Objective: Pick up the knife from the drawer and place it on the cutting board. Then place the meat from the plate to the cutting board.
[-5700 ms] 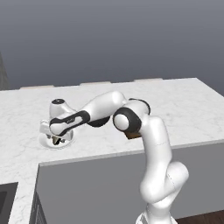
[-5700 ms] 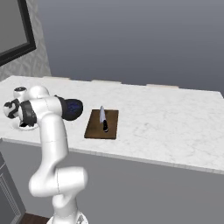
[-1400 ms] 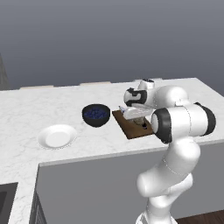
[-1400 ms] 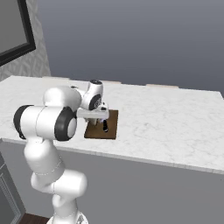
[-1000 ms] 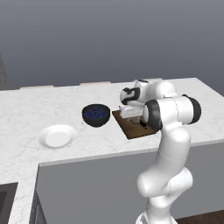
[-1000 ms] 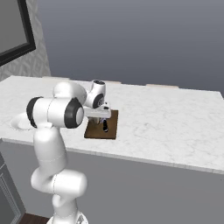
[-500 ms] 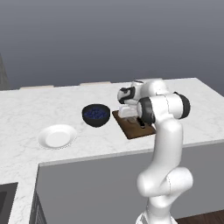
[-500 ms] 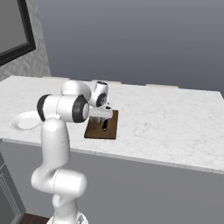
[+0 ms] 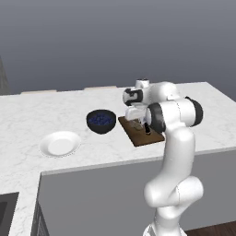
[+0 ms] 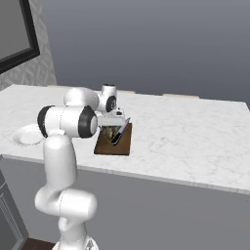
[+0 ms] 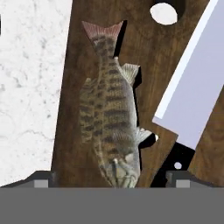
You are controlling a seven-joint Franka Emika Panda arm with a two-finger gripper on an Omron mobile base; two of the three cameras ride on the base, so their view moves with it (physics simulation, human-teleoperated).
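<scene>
The meat [image 11: 110, 118], a striped grey-brown fish-shaped lump, lies flat on the dark wooden cutting board [image 11: 144, 52]. Beside it on the board rests the knife [image 11: 197, 87], with its pale blade and black handle. My gripper [image 11: 111, 180] hovers just above the meat, open, with one fingertip [image 11: 41, 180] on each side of the fish and neither pressing on it. From the base views the gripper [image 9: 138, 120] [image 10: 111, 128] points down over the cutting board [image 9: 139, 138] [image 10: 113, 145], where the knife [image 10: 120, 132] lies. The white plate [image 9: 60, 143] [image 10: 25, 135] is bare. The drawer is out of view.
A dark blue bowl [image 9: 101, 121] stands on the marble counter between the plate and the board. The counter's front edge [image 9: 115, 162] runs close to the board. Open marble stretches to the right of the board [image 10: 185, 132].
The gripper came from the plate to the board with the meat. In the last half second its jaws spread wide, leaving the meat lying on the board.
</scene>
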